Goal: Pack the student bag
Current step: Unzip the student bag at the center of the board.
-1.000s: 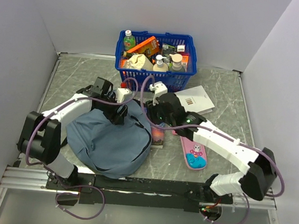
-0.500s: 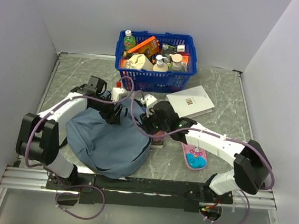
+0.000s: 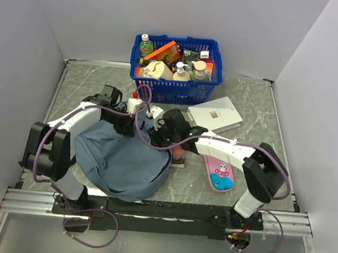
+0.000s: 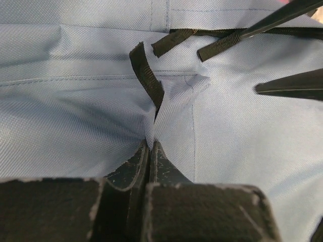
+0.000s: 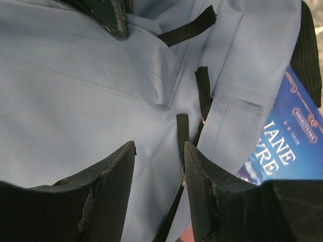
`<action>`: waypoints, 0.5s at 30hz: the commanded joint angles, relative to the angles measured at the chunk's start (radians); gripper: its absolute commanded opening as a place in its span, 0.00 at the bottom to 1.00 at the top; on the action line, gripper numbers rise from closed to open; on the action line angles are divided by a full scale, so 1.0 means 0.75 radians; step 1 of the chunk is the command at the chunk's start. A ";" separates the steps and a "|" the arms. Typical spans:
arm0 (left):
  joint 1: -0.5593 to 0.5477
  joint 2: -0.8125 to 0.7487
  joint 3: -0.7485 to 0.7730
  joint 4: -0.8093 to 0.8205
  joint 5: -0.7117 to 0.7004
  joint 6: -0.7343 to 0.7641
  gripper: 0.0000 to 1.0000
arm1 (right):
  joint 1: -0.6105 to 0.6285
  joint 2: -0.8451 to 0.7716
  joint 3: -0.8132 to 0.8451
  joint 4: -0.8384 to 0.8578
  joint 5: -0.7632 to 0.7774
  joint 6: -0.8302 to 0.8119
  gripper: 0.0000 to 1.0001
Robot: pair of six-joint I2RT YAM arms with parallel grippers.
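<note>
Top external, student bag (image 3: 121, 161), grey-blue, soft, slumped

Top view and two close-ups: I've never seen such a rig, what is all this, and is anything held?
A white left arm and right arm, both robotic, are bolted at the near edge of a table. The top view looks down from above; each close-up comes from a wrist camera. On the table: a grey-blue student bag, a full blue basket, a white booklet, a pink pencil case and a Jane Eyre book. The left tool is pinched shut on a fold of the bag. The right tool is open over a black strap, holding nothing.
</note>
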 commanded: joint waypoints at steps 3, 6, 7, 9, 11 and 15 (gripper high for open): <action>-0.005 -0.113 0.150 -0.120 0.085 0.033 0.01 | -0.005 0.071 0.078 0.014 -0.023 -0.073 0.52; -0.005 -0.136 0.179 -0.179 0.105 0.046 0.01 | -0.005 0.079 0.070 0.042 -0.005 -0.083 0.52; -0.005 -0.142 0.181 -0.189 0.114 0.050 0.01 | -0.005 0.083 0.072 0.048 0.014 -0.088 0.52; -0.005 -0.154 0.173 -0.210 0.128 0.062 0.01 | -0.003 0.099 0.078 0.055 0.036 -0.090 0.51; -0.005 -0.162 0.154 -0.218 0.128 0.076 0.01 | -0.005 0.105 0.076 0.071 0.038 -0.088 0.51; -0.005 -0.175 0.136 -0.234 0.122 0.099 0.01 | -0.005 0.112 0.078 0.087 0.002 -0.073 0.48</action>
